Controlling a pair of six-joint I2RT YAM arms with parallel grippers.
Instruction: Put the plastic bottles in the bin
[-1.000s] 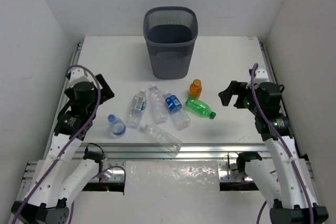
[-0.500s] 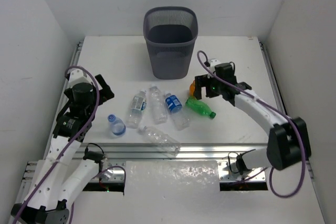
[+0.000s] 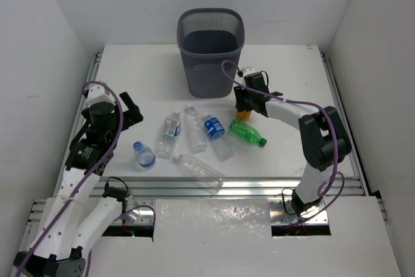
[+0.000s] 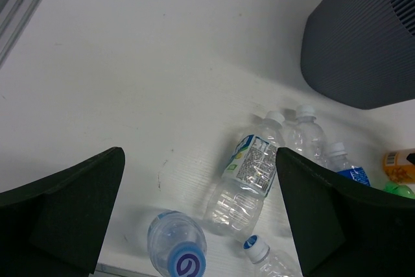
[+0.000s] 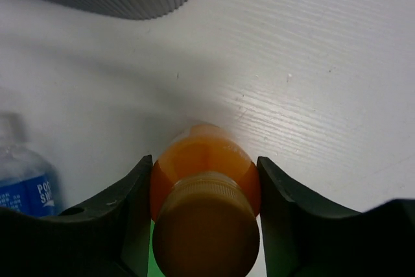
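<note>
**Top view:** we see the right gripper [image 3: 244,106] at the upright orange bottle [image 3: 241,115], near the bin [image 3: 211,72]. Six other bottles [image 3: 193,129] are on the table.
**Left wrist:** the left gripper [image 4: 200,154] gapes wide and holds nothing.
**Right wrist:** we see the fingers [image 5: 133,218] clamping both flanks of the orange bottle.

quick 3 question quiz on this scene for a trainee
1. How many plastic bottles are outside the tall dark grey mesh bin?
2. The right gripper grips which? A green bottle, B short orange bottle, C blue-labelled bottle.
3. True or false: the left gripper holds a bottle.
Key: 1 seven; 2 B; 3 false.
</note>
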